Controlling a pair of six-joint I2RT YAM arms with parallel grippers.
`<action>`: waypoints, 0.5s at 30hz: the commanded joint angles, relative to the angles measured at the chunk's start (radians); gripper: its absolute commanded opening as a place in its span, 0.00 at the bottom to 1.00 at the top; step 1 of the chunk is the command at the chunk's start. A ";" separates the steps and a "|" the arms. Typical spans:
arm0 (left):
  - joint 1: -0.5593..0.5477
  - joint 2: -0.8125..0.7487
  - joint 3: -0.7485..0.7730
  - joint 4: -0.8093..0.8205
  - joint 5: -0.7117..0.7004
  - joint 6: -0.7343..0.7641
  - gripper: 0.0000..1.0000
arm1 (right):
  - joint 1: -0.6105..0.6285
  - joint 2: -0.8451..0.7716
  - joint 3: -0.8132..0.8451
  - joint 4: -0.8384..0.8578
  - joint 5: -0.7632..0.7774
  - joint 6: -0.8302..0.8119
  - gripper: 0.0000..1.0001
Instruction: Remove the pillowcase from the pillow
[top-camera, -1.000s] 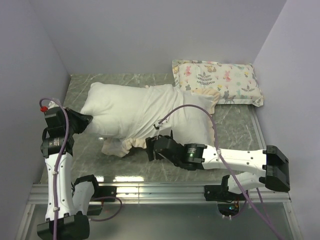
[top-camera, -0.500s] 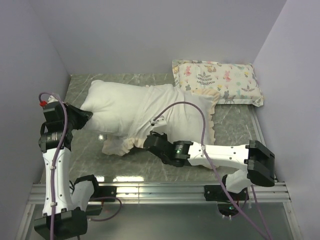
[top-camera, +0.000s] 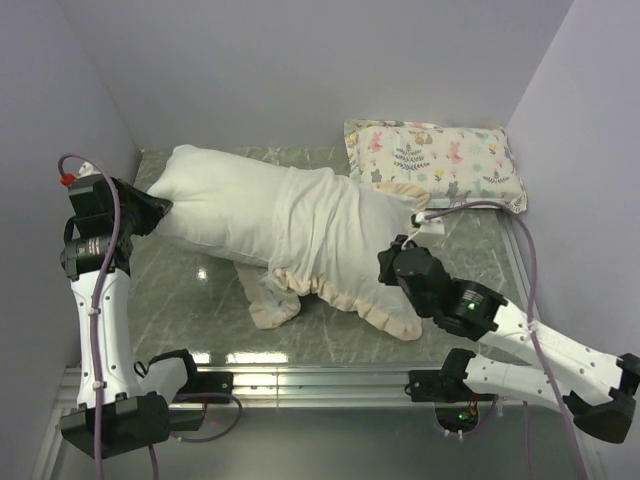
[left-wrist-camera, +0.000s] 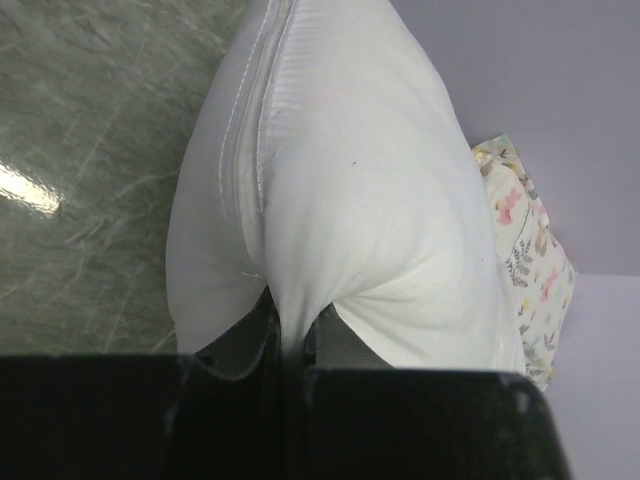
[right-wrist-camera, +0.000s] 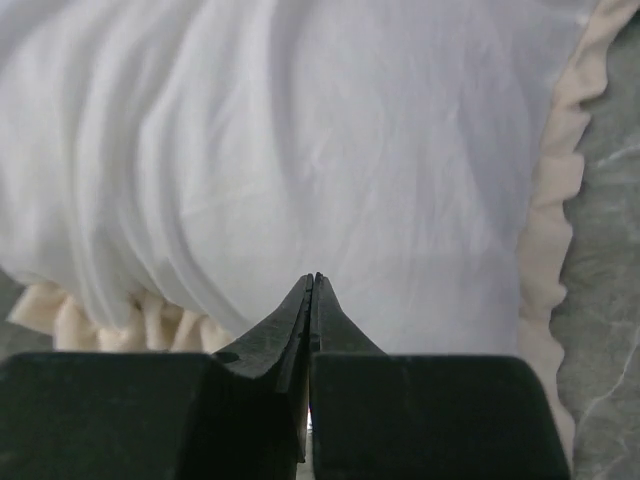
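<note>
The plump white pillow (top-camera: 210, 195) lies across the table, its left half bare. The pillowcase (top-camera: 340, 240), white side out, covers the right half; its cream frill (top-camera: 395, 315) trails toward the front. My left gripper (top-camera: 155, 208) is shut on the pillow's left end, and the left wrist view shows pillow (left-wrist-camera: 350, 180) cloth pinched between the jaws of the left gripper (left-wrist-camera: 285, 310). My right gripper (top-camera: 388, 262) sits at the pillowcase's right side. In the right wrist view, the right gripper (right-wrist-camera: 313, 280) is shut, tips above the pillowcase (right-wrist-camera: 300, 150), nothing visibly between them.
A smaller animal-and-plant print pillow (top-camera: 435, 160) lies at the back right against the wall, also showing as a print pillow (left-wrist-camera: 525, 240) in the left wrist view. Walls close in the green marbled table (top-camera: 180, 285) on three sides. A metal rail runs along the near edge.
The left gripper pulled the pillow's end back and left, baring more pillow. The right arm closed its jaws near the front frill, then swung to the pillowcase's right side.
</note>
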 joint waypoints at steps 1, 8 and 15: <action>0.012 -0.017 0.119 0.098 -0.042 0.060 0.00 | -0.003 -0.033 0.164 -0.061 0.008 -0.092 0.00; -0.003 -0.071 0.103 0.098 -0.029 0.067 0.00 | 0.087 0.090 0.361 -0.023 -0.214 -0.269 0.20; -0.006 -0.097 0.043 0.112 -0.022 0.067 0.00 | 0.289 0.332 0.331 0.069 -0.146 -0.248 0.62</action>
